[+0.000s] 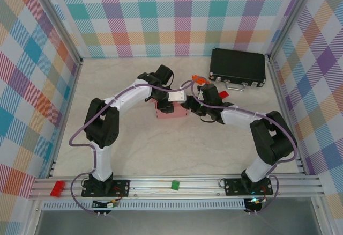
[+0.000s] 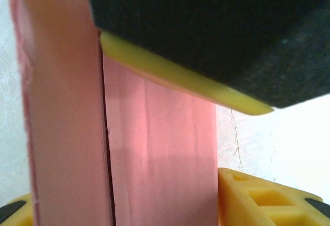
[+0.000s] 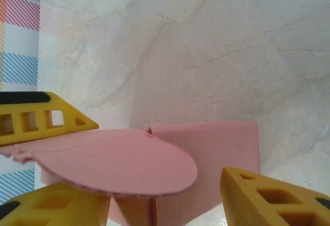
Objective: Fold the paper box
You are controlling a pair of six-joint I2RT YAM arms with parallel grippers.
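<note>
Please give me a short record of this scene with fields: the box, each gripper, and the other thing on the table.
paper box: pink, partly folded, middle of the table, rounded flap sticking out
left gripper: box between its fingers, grip unclear
right gripper: rounded flap lies over one finger, grip unclear
black case: closed, far right corner

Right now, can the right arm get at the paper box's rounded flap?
Probably yes. In the right wrist view the rounded flap of the paper box lies just ahead of the right gripper, with nothing covering it. Another yellow finger sits close beside it, so space looks tight.
</note>
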